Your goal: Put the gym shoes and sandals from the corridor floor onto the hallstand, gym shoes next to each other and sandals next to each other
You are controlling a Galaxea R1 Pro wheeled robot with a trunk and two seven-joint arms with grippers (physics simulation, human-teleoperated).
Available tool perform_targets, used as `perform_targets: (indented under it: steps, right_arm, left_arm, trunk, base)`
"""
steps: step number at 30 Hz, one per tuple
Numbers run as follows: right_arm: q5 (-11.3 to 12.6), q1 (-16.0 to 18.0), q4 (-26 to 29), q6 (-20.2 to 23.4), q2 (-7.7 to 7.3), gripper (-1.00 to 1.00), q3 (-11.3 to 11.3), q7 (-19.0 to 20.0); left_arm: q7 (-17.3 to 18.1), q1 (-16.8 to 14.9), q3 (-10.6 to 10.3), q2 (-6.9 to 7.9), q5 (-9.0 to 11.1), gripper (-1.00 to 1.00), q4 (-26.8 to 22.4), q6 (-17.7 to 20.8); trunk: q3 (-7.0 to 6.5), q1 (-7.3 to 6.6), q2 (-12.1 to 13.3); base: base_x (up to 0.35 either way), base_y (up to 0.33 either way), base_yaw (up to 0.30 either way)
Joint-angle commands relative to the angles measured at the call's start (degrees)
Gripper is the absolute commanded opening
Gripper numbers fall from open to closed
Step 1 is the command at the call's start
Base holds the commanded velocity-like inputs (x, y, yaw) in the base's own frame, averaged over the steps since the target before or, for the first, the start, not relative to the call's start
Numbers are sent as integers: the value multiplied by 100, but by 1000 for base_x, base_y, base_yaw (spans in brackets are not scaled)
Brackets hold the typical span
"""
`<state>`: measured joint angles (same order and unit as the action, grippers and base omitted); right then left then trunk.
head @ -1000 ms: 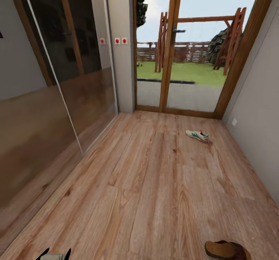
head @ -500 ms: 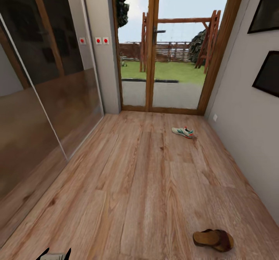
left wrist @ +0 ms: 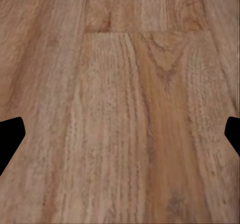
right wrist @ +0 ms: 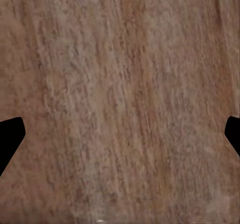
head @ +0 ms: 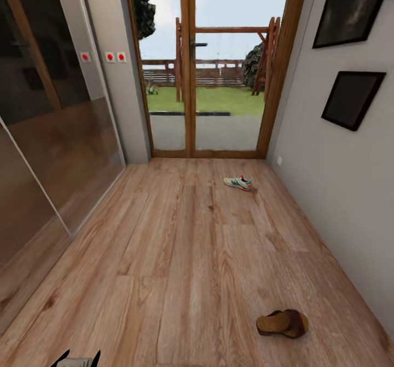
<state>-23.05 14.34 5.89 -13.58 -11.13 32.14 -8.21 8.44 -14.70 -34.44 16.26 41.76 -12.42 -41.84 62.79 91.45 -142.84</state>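
Note:
One gym shoe [head: 238, 183], white with teal stripes and a red heel, lies on the corridor floor [head: 186, 257] far ahead, close to the glazed door. One brown sandal [head: 282, 323] lies on the planks near me, toward the right wall. My left gripper [head: 78, 359] pokes in at the bottom left of the head view, far from both shoes. In the left wrist view my left gripper [left wrist: 120, 136] is open over bare planks. My right gripper [right wrist: 120, 136] is likewise open over bare wood. The hallstand is out of view.
A glossy sliding panel wall [head: 60, 153] runs along the left. A wood-framed glass door [head: 205, 82] closes the far end, with a garden behind it. The grey right wall [head: 339, 191] carries two dark picture frames [head: 350, 98].
The camera has swung to the right, so the whole picture has slid left. The sandal has come fully into view and the right wall's frames have appeared. Nothing on the floor has moved.

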Motion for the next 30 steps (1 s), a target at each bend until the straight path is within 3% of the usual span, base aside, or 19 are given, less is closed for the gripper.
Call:
perform_targets:
  steps: [1,10,30]
  right_arm:
    - [1,0,0,0,1,100,3,0]
    - [2,0,-6,-305,170,100,11,-4]
    - [-4,-1,-34,-589,215,100,8,-5]
  left_arm:
    - [0,0,0,0,-1,100,0,0]
    - [0,-3,-7,0,-2,100,-4,0]
    - [0,-1,-5,0,-1,100,-5,0]
  trunk:
    - [0,0,0]
    - [0,0,0]
    - [5,0,0]
  base:
    - [0,0,-251]
    - [0,0,-251]
    - [0,0,-243]
